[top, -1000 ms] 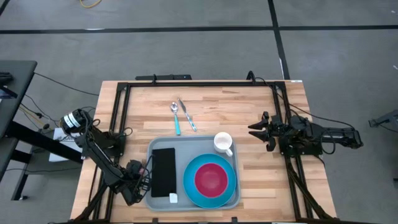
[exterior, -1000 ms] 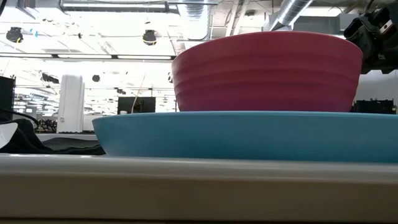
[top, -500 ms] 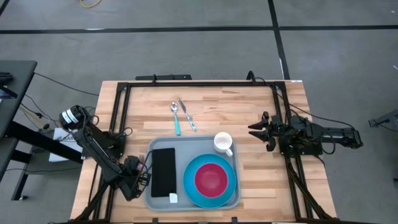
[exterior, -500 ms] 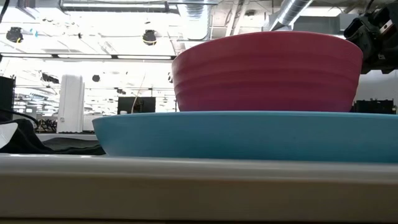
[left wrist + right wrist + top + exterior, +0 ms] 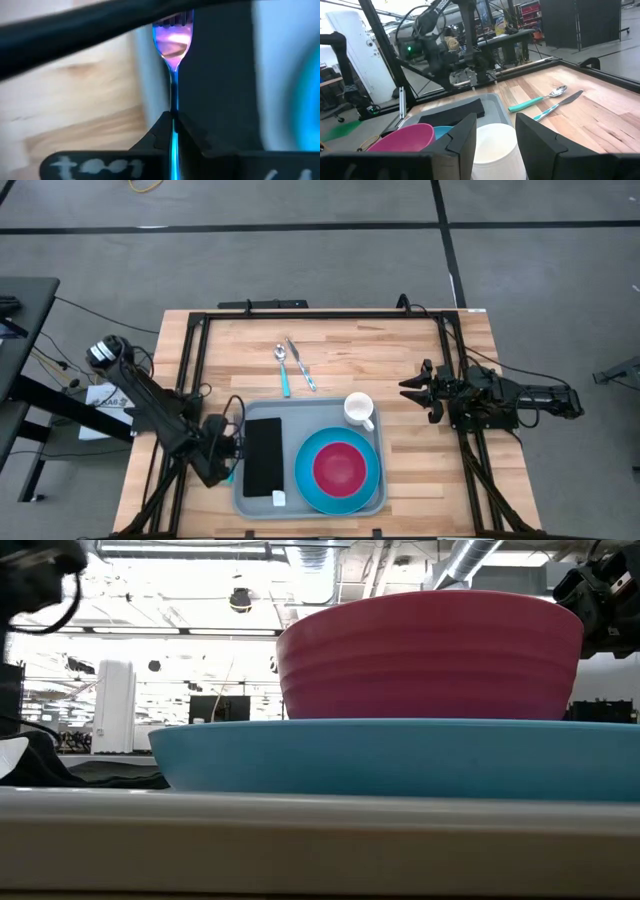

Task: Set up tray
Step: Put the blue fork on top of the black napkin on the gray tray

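I see the tray [image 5: 243,502] sitting at the table's [image 5: 400,360] six o'clock edge, carrying a dark napkin [image 5: 264,456], a blue plate [image 5: 306,480] with a pink bowl [image 5: 340,467] on it, and a white mug [image 5: 359,409] in its two o'clock corner. My left gripper [image 5: 226,451] is just off the tray's nine o'clock rim, pinched tight on the teal handle of a fork [image 5: 173,45] whose tines point toward twelve o'clock. My right gripper [image 5: 408,389] waits at three o'clock with its fingers spread and holding nothing, while a spoon [image 5: 283,367] and knife [image 5: 301,364] lie at the tray's twelve o'clock.
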{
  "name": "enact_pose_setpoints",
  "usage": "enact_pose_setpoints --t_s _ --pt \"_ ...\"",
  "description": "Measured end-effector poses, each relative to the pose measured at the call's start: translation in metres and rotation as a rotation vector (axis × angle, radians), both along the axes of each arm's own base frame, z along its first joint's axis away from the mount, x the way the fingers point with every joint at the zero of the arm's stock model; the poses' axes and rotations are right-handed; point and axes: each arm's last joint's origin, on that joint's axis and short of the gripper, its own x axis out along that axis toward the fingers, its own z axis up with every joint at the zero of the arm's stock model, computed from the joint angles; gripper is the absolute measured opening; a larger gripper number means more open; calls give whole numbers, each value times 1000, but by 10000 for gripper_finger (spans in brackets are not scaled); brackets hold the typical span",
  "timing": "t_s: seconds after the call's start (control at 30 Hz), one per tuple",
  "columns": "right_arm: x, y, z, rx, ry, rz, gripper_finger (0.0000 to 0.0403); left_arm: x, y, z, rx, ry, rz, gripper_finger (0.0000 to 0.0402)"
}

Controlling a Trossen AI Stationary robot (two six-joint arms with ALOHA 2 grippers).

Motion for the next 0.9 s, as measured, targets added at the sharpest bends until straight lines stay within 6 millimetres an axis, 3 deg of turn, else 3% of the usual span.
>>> enact_pose_setpoints --t_s 0.23,0.57,0.9 --pt "0 0 0 0 0 -1 129 16 11 13 60 -117 76 0" --pt "0 0 0 0 -1 0 129 41 6 -5 50 -122 104 0" --pt "0 0 0 0 0 0 129 48 -4 -27 3 -23 103 0"
